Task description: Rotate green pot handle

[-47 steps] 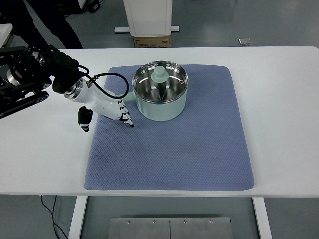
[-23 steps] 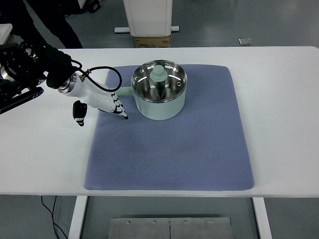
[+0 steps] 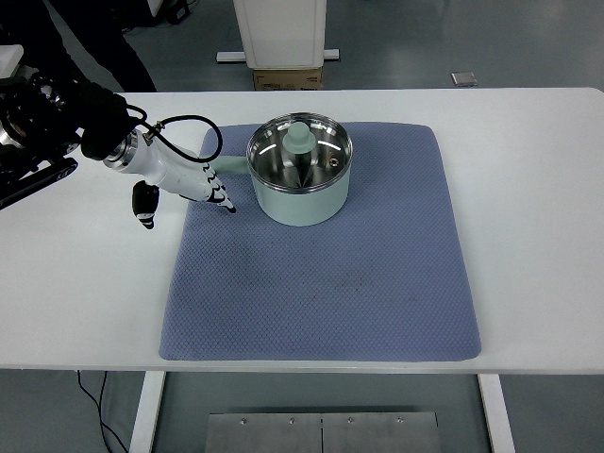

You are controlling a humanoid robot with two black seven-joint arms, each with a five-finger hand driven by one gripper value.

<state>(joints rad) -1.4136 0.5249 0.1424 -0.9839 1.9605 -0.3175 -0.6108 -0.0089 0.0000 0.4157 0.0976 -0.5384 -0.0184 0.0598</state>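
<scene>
The pale green pot (image 3: pixel 300 196) stands on the far part of the blue mat (image 3: pixel 321 283), with a glass lid and a green knob (image 3: pixel 299 140). Its green handle (image 3: pixel 230 165) points left. My left hand (image 3: pixel 189 181), white with black fingertips, lies against the near side of the handle. Its fingers (image 3: pixel 223 198) are stretched out toward the pot and the thumb (image 3: pixel 143 211) hangs over the table. The hand holds nothing. The right arm is out of view.
The white table (image 3: pixel 528 189) carries only the mat and pot. A person's dark legs (image 3: pixel 85 38) stand beyond the far left corner. A cardboard box (image 3: pixel 286 77) and a white post are behind the table's far edge.
My left hand has moved left and away from me. The pot's handle has swung from pointing near-left to pointing straight left, and the pot has shifted slightly left.
</scene>
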